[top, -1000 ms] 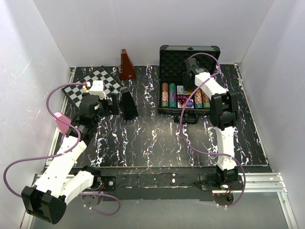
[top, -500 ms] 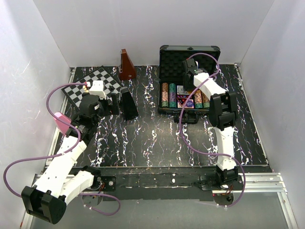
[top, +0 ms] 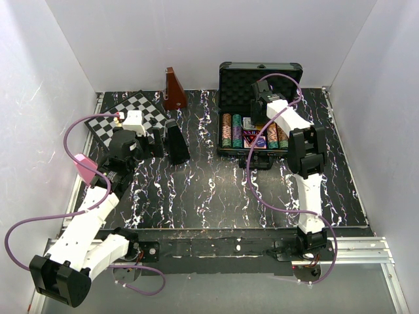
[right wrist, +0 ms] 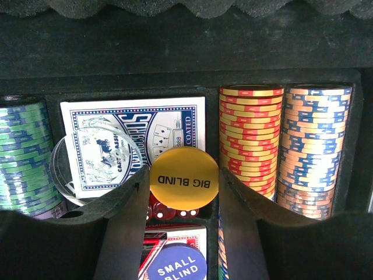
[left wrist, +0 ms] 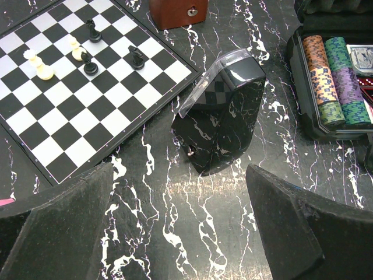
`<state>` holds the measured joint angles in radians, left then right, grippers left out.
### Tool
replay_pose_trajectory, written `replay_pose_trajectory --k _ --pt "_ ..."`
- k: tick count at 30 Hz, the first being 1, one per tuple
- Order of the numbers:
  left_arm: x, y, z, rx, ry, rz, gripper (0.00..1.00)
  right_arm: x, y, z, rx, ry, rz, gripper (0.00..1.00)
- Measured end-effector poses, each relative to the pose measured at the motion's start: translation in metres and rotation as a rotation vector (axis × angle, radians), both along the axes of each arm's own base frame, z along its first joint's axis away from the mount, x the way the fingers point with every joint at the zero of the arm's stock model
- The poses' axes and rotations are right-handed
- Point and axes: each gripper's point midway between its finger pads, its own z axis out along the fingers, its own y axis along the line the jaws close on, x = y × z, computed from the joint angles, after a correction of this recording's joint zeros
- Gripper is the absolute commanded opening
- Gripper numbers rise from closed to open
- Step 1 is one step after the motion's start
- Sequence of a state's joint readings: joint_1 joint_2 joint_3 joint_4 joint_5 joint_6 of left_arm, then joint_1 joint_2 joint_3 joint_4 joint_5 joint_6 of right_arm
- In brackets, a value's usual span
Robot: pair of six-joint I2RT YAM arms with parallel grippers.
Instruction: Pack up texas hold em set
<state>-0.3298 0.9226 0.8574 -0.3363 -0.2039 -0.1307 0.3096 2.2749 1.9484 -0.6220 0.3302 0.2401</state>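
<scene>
My right end effector (right wrist: 184, 185) pinches the yellow button (right wrist: 183, 174) by its edges inside the black case (top: 239, 88) at the bench's (top: 216, 190) far right. Chip rows (right wrist: 250, 140) crowd both sides. My left end effector (left wrist: 180, 175) is spread wide near the chessboard's (left wrist: 58, 105) edge.

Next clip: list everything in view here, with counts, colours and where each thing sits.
case: 1, black, foam-lined, open, far right of table
chip rows: 4 seen, striped multicolour, in case
card decks: 2, blue-backed and red-patterned, case middle
yellow button: 1, BIG BLIND, above dice
blue button: 1, SMALL BLIND, at red deck
clear disc: 1, on blue deck
dice: red, count unclear
chessboard: 1, black-and-white, far left
chess pieces: 5, two cream, three black, on board
brown pyramid: 1, far edge
black pyramid: 1, glossy, mid-table
table: black, white-veined
left gripper: open, facing black pyramid
right gripper: closed on yellow button
</scene>
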Motion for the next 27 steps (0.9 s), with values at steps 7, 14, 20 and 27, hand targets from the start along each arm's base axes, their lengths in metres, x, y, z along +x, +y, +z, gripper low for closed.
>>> replay_pose_trajectory --k 7,14,20,27 --pt "0.0 0.0 0.0 0.0 0.0 0.0 0.98 0.0 0.001 0.0 0.012 0.003 -0.007 0.57" --pt "0.0 0.0 0.0 0.0 0.0 0.0 0.98 -0.001 0.0 0.0 0.014 0.004 -0.012 0.66" --pt "0.0 0.0 0.0 0.0 0.0 -0.001 0.98 0.001 0.0 0.001 0.011 -0.002 -0.013 0.65" --pt "0.0 0.0 0.0 0.0 0.0 0.0 0.98 -0.011 0.001 0.009 0.045 -0.003 0.005 0.64"
